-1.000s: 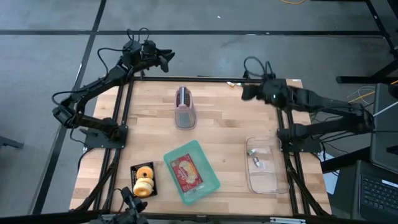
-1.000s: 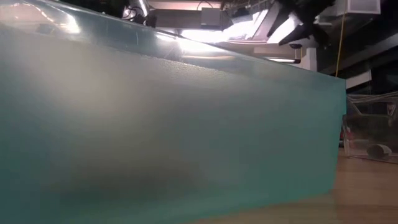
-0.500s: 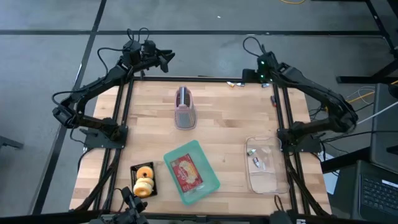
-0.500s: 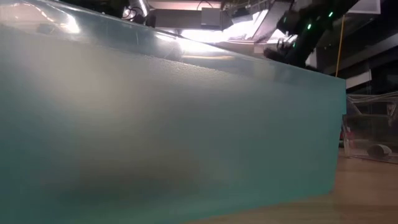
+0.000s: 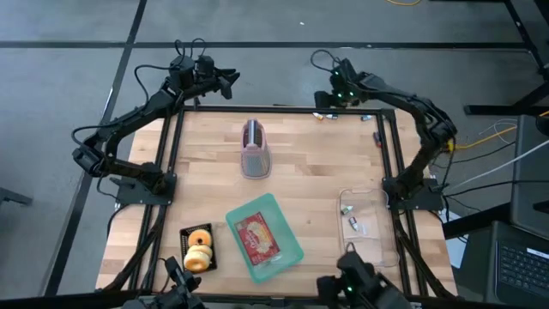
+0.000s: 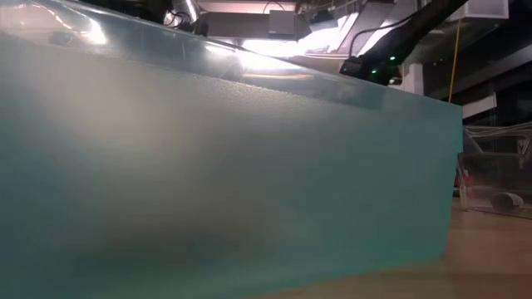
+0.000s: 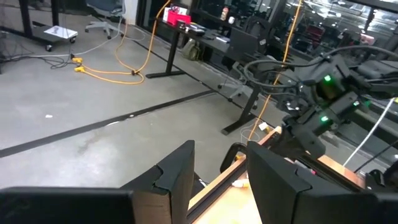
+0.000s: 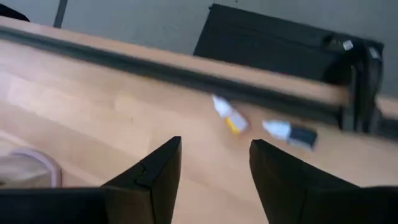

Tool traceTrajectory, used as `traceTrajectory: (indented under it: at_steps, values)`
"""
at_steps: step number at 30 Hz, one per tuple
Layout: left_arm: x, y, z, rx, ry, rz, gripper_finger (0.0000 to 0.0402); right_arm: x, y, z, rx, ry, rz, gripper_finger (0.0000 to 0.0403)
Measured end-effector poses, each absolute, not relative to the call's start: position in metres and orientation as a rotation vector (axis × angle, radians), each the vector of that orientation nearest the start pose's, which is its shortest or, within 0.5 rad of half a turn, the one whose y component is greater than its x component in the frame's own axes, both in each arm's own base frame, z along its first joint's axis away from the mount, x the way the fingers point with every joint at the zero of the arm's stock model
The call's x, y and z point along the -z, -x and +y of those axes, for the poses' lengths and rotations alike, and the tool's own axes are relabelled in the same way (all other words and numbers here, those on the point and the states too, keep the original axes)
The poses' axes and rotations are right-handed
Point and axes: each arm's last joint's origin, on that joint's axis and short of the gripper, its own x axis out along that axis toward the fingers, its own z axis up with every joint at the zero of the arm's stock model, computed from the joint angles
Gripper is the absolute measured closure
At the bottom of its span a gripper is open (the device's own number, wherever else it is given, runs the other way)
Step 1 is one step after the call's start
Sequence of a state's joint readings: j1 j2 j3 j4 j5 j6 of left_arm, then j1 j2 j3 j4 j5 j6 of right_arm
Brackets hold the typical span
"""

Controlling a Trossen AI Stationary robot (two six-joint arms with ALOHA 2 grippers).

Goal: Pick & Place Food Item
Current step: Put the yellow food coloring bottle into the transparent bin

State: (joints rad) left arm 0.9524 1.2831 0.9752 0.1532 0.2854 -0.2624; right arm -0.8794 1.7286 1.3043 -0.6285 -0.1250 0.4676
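A: Right pincer (image 5: 324,101) half open at the tabletop's (image 5: 309,163) far edge; left pincer (image 5: 232,83) parted, parked far-left.

B: Donuts (image 5: 198,247) sit near-left, untouched. Best approach from above, straddling one.

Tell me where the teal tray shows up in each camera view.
High view: teal tray at bottom centre, holding a red packet.
Low view: its wall fills most of the picture.
Left wrist view: not in it.
Right wrist view: not in it.
Shared landmark: wooden table.
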Motion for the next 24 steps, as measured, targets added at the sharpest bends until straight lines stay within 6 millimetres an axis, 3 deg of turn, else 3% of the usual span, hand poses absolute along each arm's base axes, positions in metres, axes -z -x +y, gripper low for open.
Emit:
traceTrajectory:
  at_steps: [4, 10, 19, 24]
  values:
    - [-0.325, -0.175, 0.233, -0.685, 0.348, 0.038, 0.0261, -0.232, -0.249, -0.287, 0.854, -0.916, 0.842, 0.0199]
    - [-0.325, -0.175, 0.233, -0.686, 0.348, 0.038, 0.0261, -0.210, -0.267, -0.288, 0.785, -0.815, 1.080, 0.0181]
    - [-0.325, -0.175, 0.233, -0.686, 0.349, 0.039, 0.0261, -0.213, -0.269, -0.286, 0.752, -0.822, 1.146, 0.0167]
    - [-0.325, -0.175, 0.233, -0.687, 0.359, 0.036, 0.0261, -0.234, -0.286, -0.278, 0.695, -0.785, 1.113, 0.0167]
